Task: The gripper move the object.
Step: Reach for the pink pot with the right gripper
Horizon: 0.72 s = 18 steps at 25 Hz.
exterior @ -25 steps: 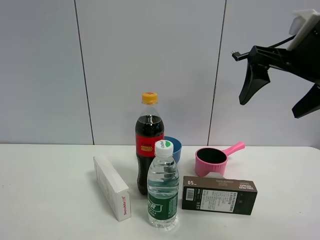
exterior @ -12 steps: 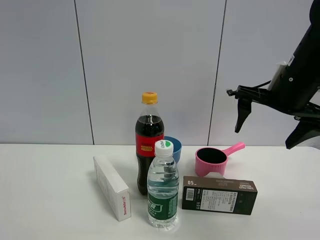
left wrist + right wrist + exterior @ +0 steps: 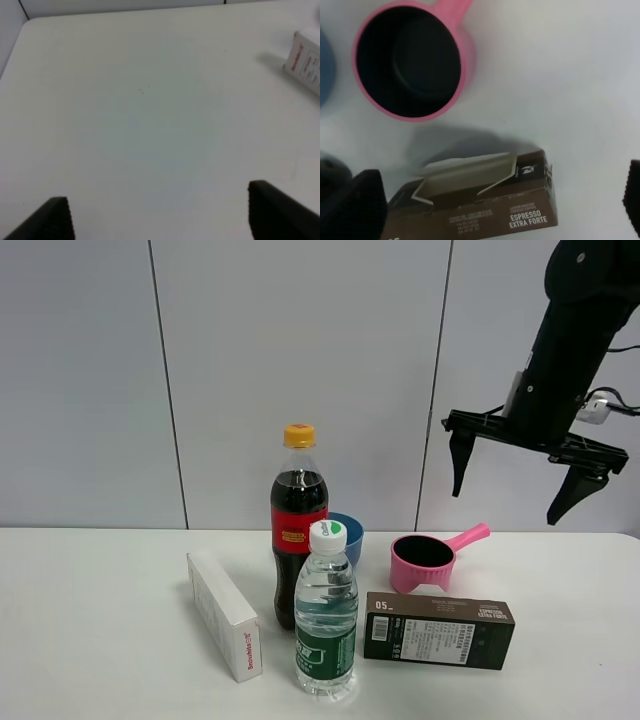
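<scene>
The pink scoop cup [image 3: 425,562] with a dark inside stands on the white table right of centre, its handle [image 3: 468,536] pointing back right. It also shows in the right wrist view [image 3: 410,60]. My right gripper [image 3: 518,490] hangs open in the air above and a little right of the cup, fingers pointing down, holding nothing. In the right wrist view its fingertips [image 3: 355,202] show at the lower corners. My left gripper [image 3: 160,212] is open over bare table, out of the exterior view.
A dark espresso box [image 3: 439,630] lies in front of the cup. A cola bottle [image 3: 298,525], a water bottle [image 3: 326,610], a blue bowl [image 3: 348,535] and a white carton [image 3: 225,615] stand to the left. The carton's end shows in the left wrist view [image 3: 306,62].
My right arm has swung down and left, turning the open gripper from tilted sideways to pointing down above the cup. Nothing on the table has moved.
</scene>
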Motion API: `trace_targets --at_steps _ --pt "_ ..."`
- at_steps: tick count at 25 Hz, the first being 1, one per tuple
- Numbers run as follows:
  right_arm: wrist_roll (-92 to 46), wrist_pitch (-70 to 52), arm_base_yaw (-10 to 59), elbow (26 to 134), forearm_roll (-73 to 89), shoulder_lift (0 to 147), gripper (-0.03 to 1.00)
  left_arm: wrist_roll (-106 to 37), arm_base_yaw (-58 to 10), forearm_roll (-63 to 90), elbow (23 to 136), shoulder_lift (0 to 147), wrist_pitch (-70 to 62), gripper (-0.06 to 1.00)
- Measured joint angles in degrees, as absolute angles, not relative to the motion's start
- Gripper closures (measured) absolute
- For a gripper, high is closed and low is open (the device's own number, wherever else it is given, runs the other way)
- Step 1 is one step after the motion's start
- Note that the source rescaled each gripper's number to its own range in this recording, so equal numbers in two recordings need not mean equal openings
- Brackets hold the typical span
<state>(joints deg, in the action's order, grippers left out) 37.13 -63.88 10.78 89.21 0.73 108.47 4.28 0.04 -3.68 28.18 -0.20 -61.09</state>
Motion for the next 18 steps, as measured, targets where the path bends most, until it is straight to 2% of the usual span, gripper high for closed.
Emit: trace_targets --at_steps 4,10,18 --pt "37.1 -68.8 10.8 95.3 0.0 114.6 0.0 4.3 0.0 -3.7 28.2 -0.2 -61.1 -0.06" --pt "37.1 -68.3 10.8 95.8 -5.4 117.9 0.0 4.3 0.0 -3.7 28.2 -0.2 -61.1 -0.06" --pt "37.1 -61.7 11.0 95.8 -4.7 121.6 0.0 4.3 0.0 -3.7 28.2 -0.2 -61.1 -0.06"
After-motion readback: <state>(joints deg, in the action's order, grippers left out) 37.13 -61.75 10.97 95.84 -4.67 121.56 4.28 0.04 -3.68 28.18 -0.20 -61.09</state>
